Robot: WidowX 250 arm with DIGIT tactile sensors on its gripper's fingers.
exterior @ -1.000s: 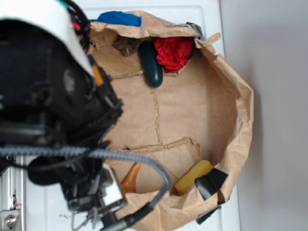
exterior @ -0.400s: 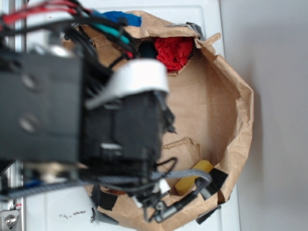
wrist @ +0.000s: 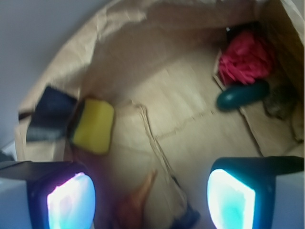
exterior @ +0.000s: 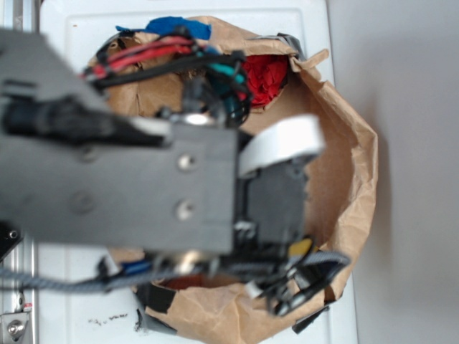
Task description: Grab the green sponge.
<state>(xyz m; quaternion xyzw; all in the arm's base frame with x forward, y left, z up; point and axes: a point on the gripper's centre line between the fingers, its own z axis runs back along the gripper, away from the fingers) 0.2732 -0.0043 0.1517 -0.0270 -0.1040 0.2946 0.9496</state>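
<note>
wrist view: gripper spread wide, empty; green sponge lies apart, just beyond its left finger.

words: none can be read | numbers: none | brands: none | small dark scribbles on the white table, far from the pincer, too blurry to read
</note>
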